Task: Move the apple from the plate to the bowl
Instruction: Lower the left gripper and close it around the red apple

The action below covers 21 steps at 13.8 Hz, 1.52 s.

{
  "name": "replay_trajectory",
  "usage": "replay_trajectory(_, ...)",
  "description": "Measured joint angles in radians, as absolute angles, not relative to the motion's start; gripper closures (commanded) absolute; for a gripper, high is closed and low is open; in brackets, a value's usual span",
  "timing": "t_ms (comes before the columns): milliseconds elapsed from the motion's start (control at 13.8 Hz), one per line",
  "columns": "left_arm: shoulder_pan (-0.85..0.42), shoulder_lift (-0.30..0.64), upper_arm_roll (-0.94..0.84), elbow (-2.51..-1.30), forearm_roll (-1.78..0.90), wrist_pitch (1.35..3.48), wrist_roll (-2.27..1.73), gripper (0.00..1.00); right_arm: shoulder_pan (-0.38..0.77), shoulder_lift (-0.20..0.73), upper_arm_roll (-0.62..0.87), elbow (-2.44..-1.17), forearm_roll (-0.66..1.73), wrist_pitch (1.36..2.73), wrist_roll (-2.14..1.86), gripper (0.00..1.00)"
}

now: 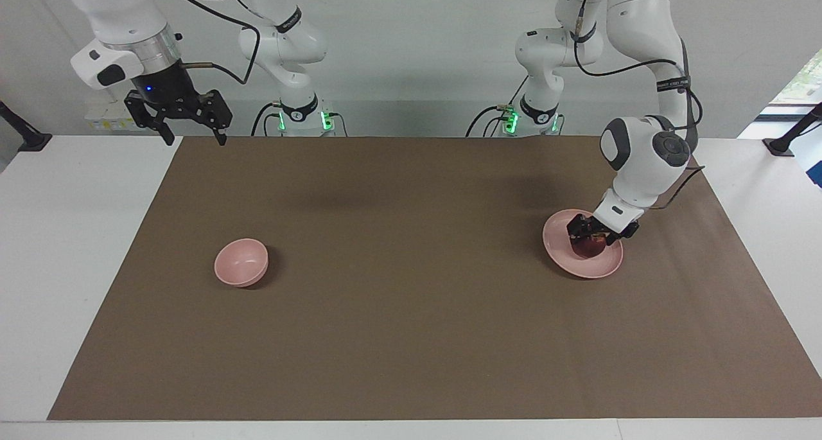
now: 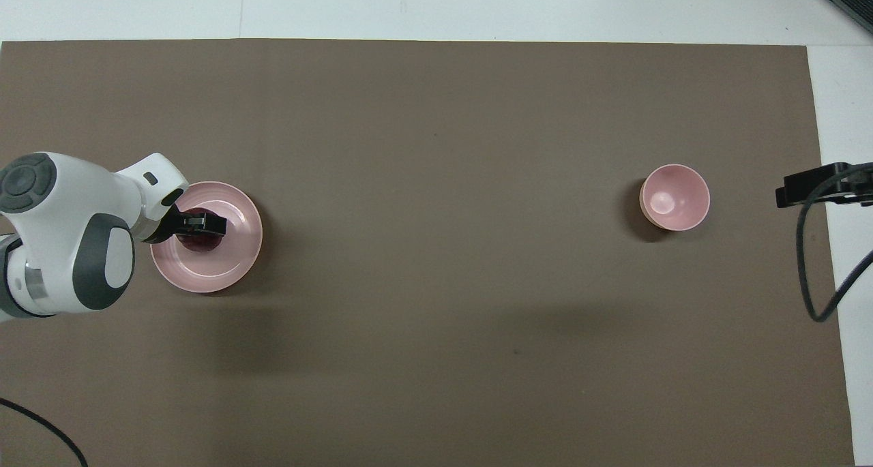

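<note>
Left gripper [image 1: 594, 236] down on the plate [image 1: 559, 250], jaws spread, apple [image 1: 591, 247] between them, not pinched yet. Apple looks firm, smooth, rolls easily: grip across its widest girth. Bowl [image 1: 241, 262] well apart. Right gripper [image 1: 189, 133] waits, jaws spread.

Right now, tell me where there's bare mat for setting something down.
The whole stretch of brown mat between the plate and the bowl lies bare. It is crowded only at the plate, where the left gripper straddles the apple.

Left gripper [image 1: 595, 237] lowered, jaws spread; right gripper [image 1: 190, 133] waits raised, spread.
</note>
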<state>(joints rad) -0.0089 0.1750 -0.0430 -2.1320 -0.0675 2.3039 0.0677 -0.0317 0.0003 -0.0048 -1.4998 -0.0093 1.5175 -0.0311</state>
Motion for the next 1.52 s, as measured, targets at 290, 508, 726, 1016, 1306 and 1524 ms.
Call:
replay_trajectory(290,-0.008,0.173,-0.041,-2.129,-0.067,2.302,0.057,1.00,-0.032,0.000,-0.005,-1.500,-0.009,1.518,-0.031,0.00)
replay_trajectory(508,-0.009,0.173,-0.043,-2.119,-0.067,2.274,0.026,1.00,-0.032,0.000,-0.005,-1.500,-0.009,1.518,-0.031,0.00)
replay_trajectory(726,-0.010,0.173,-0.047,-2.070,-0.067,2.189,0.014,1.00,-0.032,0.000,-0.005,-1.500,-0.009,1.518,-0.031,0.00)
replay_trajectory(1016,-0.010,0.167,-0.048,-1.937,-0.068,1.925,-0.005,1.00,-0.032,0.000,-0.005,-1.500,-0.009,1.518,-0.031,0.00)
replay_trajectory(1306,-0.010,0.165,-0.051,-1.790,-0.070,1.702,-0.056,1.00,-0.032,0.000,-0.005,-1.500,-0.009,1.518,-0.031,0.00)
replay_trajectory(1524,-0.018,0.164,-0.065,-1.709,-0.084,1.588,-0.060,1.00,-0.032,0.000,-0.005,-1.500,-0.009,1.518,-0.031,0.00)
